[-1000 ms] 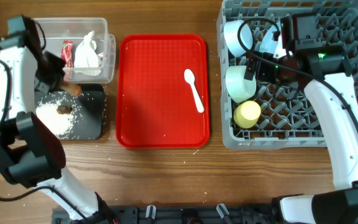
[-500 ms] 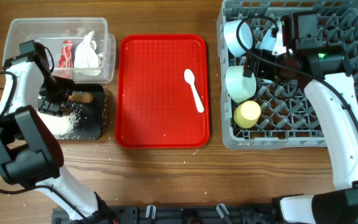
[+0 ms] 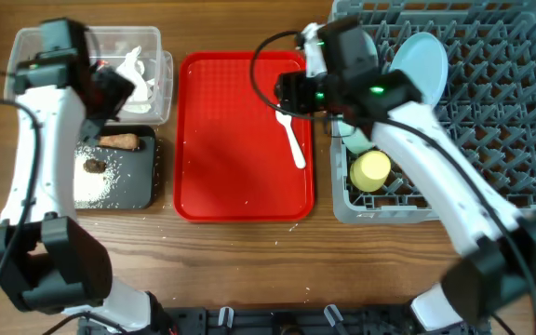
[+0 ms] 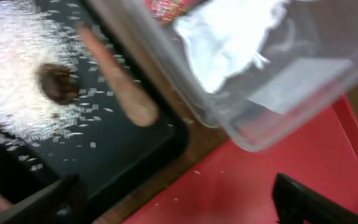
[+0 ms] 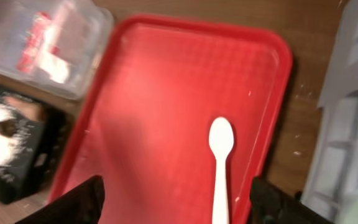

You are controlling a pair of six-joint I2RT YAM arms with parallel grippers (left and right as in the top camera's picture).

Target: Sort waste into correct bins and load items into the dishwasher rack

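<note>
While the right gripper (image 5: 176,194) holds its two fingers (image 5: 82,200) spread wide with nothing between the pads, the white spoon (image 5: 220,163) lies below the gap, flat on the red serving tray (image 5: 166,74), with its bowl end pointing away from the wrist camera. The fingers (image 4: 42,205) of the left gripper (image 4: 174,194) are likewise wide apart and empty. They hang over the place where the black tray (image 4: 129,155) and the clear tub (image 4: 241,118) come together.

Black tray: white rice grains (image 4: 11,68) are heaped toward one side, the small brown lump (image 4: 57,83) sits in the rice, and the carrot-like piece (image 4: 120,84) lies just beside the lump, along the edge nearest the clear tub.

Clear tub: it holds the crumpled white tissue (image 4: 229,43) and the red-and-white snack wrapper (image 4: 169,5).

Overhead view: both bins stand at the left of the table (image 3: 249,265), the red serving tray is in the middle, and the dishwasher rack (image 3: 491,140) is at the right. In the rack, the light blue plate (image 3: 419,63) stands on edge among the pegs and the yellow cup (image 3: 372,170) sits near the front left corner. Just behind the cup is a light blue bowl (image 3: 354,140), mostly hidden by the right arm.
</note>
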